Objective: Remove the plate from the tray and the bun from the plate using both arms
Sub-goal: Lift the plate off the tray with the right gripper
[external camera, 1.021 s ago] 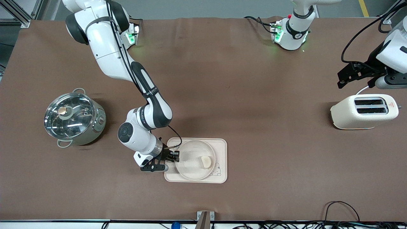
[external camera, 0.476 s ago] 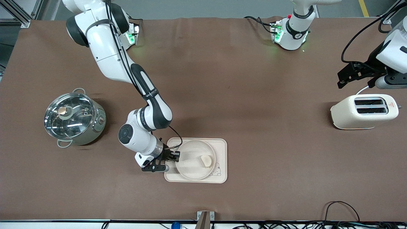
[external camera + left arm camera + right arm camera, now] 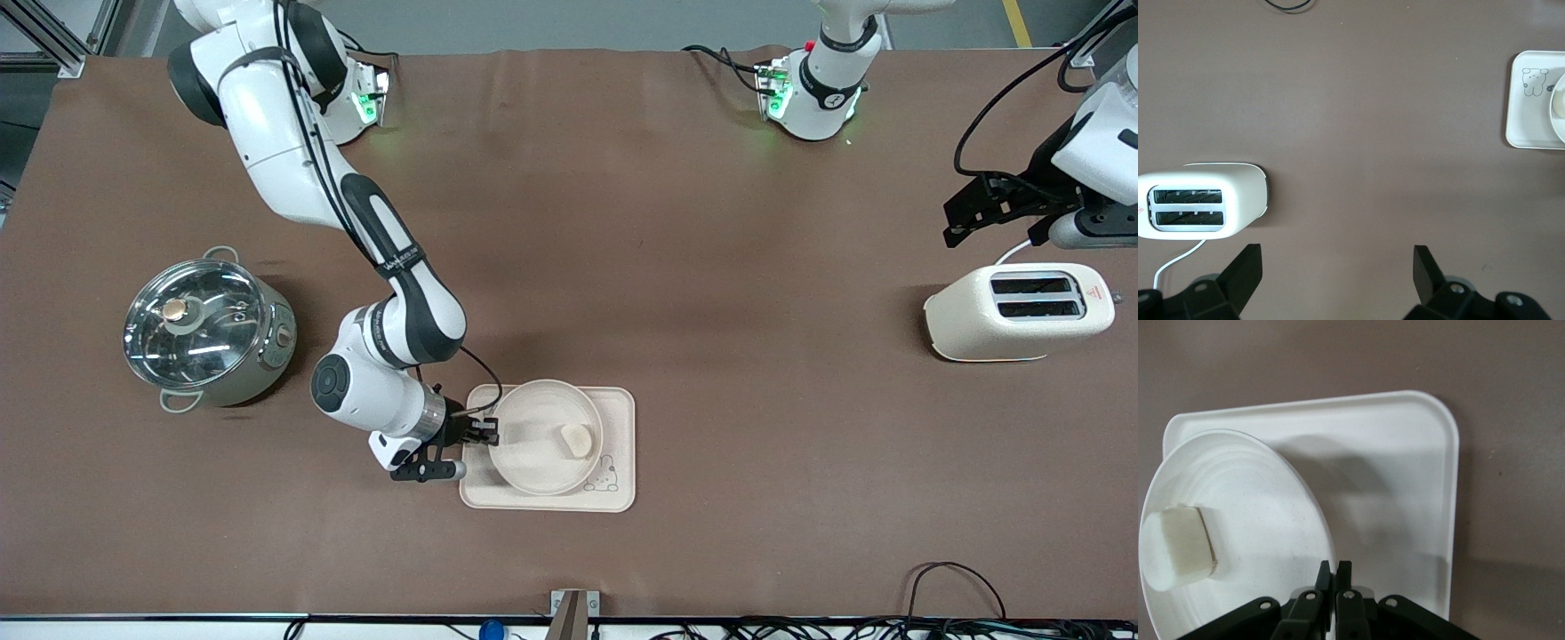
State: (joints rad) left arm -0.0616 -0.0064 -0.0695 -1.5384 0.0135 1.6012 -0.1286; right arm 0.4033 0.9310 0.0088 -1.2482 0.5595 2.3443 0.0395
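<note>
Front view: right tool (image 3: pixel 484 433) is clamping the rim of the one round cream plate (image 3: pixel 533 453), which is sitting over the one rectangular cream rabbit-printed tray (image 3: pixel 613 404) on the brown table (image 3: pixel 622 222). One pale oval bun (image 3: pixel 576 440) is lying on the plate. One lidded steel pot (image 3: pixel 206 329) is standing toward the right arm's end.

Left wrist view: left tool (image 3: pixel 1338 267), fingers apart, is waiting over the table beside one cream two-slot toaster (image 3: pixel 1201 207).

Right wrist view: right tool's fingers (image 3: pixel 1325 577) are pinching together on the plate rim, the plate tilted above the tray.
</note>
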